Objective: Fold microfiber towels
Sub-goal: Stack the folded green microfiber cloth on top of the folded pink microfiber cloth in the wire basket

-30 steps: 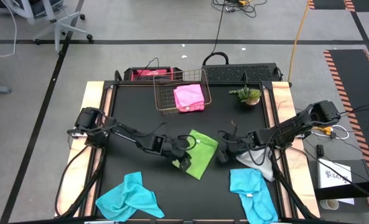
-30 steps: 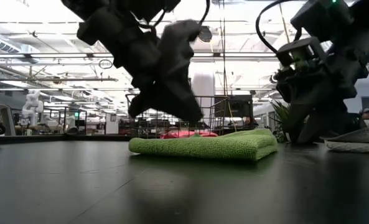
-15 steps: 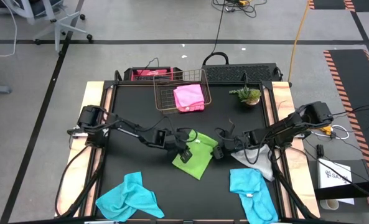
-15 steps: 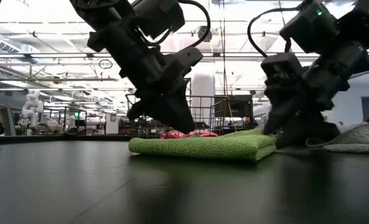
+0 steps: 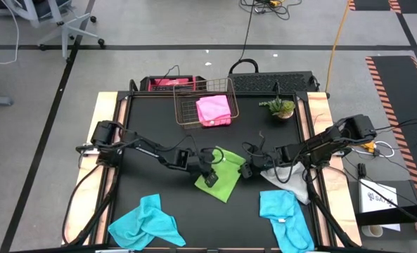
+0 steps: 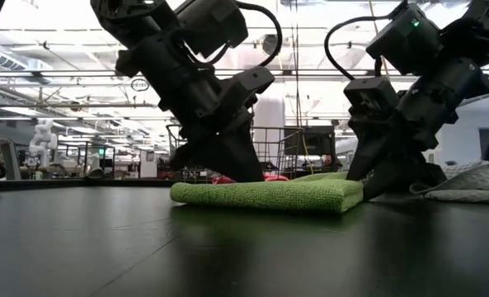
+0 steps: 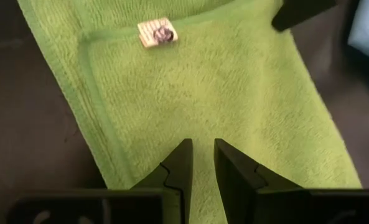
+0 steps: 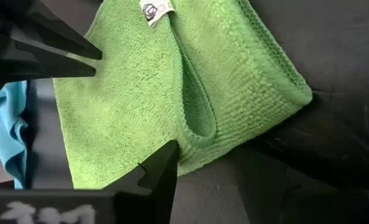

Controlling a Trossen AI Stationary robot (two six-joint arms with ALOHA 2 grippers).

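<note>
A lime green microfiber towel (image 5: 226, 177) lies folded over on the black table's middle, with a white tag (image 7: 156, 32) on its top. My left gripper (image 5: 210, 176) reaches in from the table's left. Its fingers (image 7: 184, 163) stand a narrow gap apart over the towel's top face (image 7: 234, 93). My right gripper (image 5: 246, 170) comes from the table's right and stands open at the towel's folded right end (image 6: 351, 191). Both of its fingers (image 8: 165, 163) show in the right wrist view, one at the towel's edge (image 8: 193, 134). My left gripper slants down from the table's left, and its fingertips (image 6: 242, 172) meet the green towel's top face; nothing shows between them. The towel lies flat on the table. My right gripper has one fingertip at the towel's right end; whether it touches, I cannot tell.
A copper wire basket (image 5: 187, 105) with a pink towel (image 5: 214, 110) stands at the far middle, and a small potted plant (image 5: 280, 107) to its right. Two turquoise towels (image 5: 145, 221) (image 5: 284, 214) lie at the near edge. A light grey towel (image 5: 292, 186) lies under my right arm.
Both grippers have sunk toward the green towel. The left one has gone a little toward the table's far side, onto the towel's top. The right one has gone toward the table's left, up to the towel's right end. The towel has stayed in place.
</note>
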